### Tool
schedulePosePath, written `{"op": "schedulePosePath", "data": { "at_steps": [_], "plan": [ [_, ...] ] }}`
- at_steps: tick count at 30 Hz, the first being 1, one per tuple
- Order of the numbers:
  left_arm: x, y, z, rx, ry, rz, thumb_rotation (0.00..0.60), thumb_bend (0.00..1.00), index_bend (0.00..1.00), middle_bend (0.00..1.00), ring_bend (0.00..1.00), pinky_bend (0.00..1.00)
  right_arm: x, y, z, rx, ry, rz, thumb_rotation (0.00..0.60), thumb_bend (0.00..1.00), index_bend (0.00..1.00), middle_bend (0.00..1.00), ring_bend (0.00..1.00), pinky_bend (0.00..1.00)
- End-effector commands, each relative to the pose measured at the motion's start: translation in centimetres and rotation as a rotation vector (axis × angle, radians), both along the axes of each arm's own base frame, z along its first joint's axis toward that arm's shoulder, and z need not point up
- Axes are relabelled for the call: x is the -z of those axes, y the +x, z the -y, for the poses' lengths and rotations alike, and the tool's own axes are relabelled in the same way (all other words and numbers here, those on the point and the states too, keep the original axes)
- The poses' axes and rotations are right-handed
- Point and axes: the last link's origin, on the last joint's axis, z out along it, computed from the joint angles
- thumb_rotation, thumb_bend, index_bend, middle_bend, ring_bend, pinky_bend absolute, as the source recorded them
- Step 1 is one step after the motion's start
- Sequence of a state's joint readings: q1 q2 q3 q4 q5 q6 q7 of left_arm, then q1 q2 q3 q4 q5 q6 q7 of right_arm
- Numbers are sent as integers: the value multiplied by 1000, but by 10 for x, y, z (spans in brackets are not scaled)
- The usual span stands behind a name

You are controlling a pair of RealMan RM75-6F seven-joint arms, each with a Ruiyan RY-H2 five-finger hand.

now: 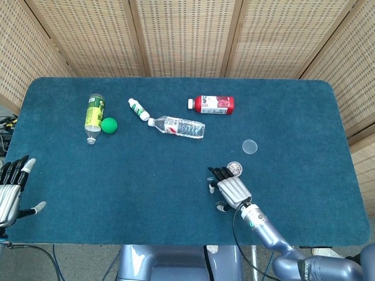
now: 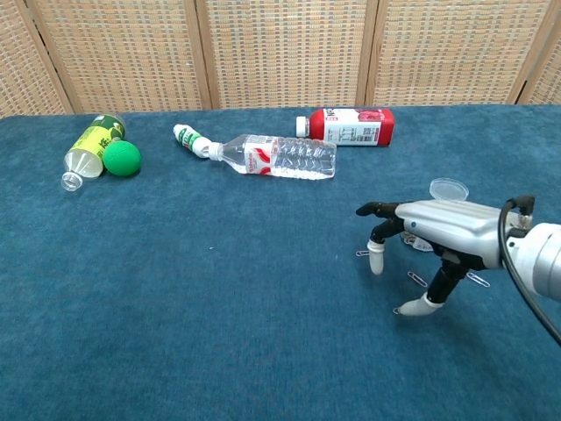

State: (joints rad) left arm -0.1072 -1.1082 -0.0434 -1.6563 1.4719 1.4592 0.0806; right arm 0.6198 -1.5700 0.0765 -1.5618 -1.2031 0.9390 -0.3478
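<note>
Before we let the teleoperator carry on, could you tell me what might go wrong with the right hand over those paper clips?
The right hand is spread low over thin paper clips lying flat on the cloth table: fingertips may slide one away rather than pinch it. The small round container sits just behind the fingers and could get nudged.

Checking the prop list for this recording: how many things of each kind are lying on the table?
Bottles: 4
Green ball: 1
Clear round lid: 1
Small round silvery thing: 1
Paper clips: 4, all around the right hand
Total: 11
</note>
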Motion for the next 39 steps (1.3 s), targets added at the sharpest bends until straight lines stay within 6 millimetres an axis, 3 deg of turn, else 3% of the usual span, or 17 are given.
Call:
{"op": "schedulePosePath", "data": {
  "at_steps": [1, 7, 17, 39],
  "plan": [
    [0, 0, 0, -1, -1, 0, 600, 0, 0, 0, 0, 0, 4, -1, 0, -3, 2, -12, 600, 82, 469, 0, 0, 38],
    [1, 0, 0, -2, -2, -1, 600, 0, 0, 0, 0, 0, 9, -3, -1, -5, 1, -20, 600, 114, 500, 0, 0, 38],
    [1, -1, -1, -3, -3, -3, 600, 0, 0, 0, 0, 0, 10, -6, 1, -4, -1, -26, 600, 311, 513, 0, 0, 38],
    [2, -1, -1, -4, -6, -2, 600, 0, 0, 0, 0, 0, 14, -15, -2, -12, 23, -75, 600, 320, 513, 0, 0, 38]
  ]
}}
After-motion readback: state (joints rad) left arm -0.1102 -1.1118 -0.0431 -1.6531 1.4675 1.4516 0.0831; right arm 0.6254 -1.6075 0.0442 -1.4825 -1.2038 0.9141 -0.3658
